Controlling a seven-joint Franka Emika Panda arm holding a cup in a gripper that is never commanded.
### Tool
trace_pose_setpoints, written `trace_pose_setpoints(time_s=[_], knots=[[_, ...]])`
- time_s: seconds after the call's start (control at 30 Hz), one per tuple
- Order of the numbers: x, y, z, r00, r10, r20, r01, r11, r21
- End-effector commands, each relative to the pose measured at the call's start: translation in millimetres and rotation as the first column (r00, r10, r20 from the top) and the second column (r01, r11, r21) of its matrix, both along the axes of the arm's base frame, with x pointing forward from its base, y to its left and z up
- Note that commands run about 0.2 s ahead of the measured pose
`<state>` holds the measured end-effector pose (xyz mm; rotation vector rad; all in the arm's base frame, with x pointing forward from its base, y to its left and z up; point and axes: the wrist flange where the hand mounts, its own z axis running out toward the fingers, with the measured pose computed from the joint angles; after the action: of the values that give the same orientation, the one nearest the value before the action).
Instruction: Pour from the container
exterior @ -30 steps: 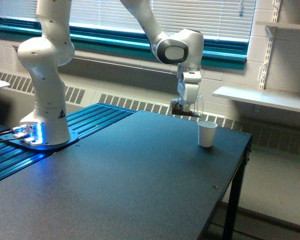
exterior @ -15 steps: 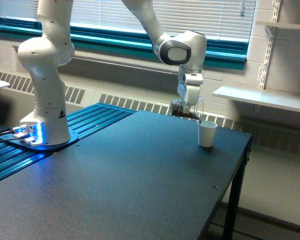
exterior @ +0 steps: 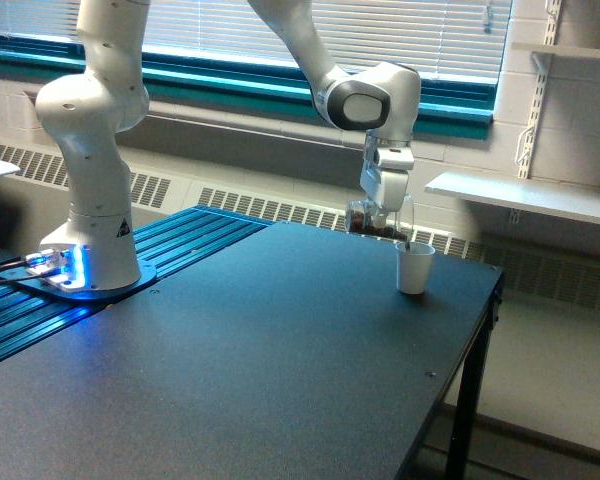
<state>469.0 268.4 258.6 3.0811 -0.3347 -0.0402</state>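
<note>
The container (exterior: 376, 220), a small clear cup with dark brown granules inside, lies tipped on its side above the table, its mouth toward the exterior view's right. My gripper (exterior: 387, 208) is shut on it from the side. The mouth hangs just over the rim of a white paper cup (exterior: 413, 268) standing upright on the dark table (exterior: 240, 360) near its far right corner. Brown granules sit low along the container toward its mouth; whether any fall into the paper cup I cannot tell.
My arm's white base (exterior: 90, 150) stands on a blue ribbed plate (exterior: 20, 310) at the exterior view's left. The table's right edge (exterior: 450, 390) drops off close to the paper cup. A wall shelf (exterior: 525, 195) juts out behind.
My gripper has carried the container to the exterior view's right and slightly down, bringing its mouth from left of the paper cup to over the cup's rim.
</note>
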Motion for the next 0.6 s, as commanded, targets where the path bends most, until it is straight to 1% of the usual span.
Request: trace_pose_setpoints(time_s=[0.03,0.27,0.6], knots=[[3.8,3.3,0.3,1.000,0.028,-0.006,-0.028,1.000,-0.008],[3.4,5.0,-1.8,0.999,0.036,-0.019,-0.037,0.999,-0.012],[9.4,2.7,0.9,0.999,0.038,-0.028,-0.038,0.999,-0.017]])
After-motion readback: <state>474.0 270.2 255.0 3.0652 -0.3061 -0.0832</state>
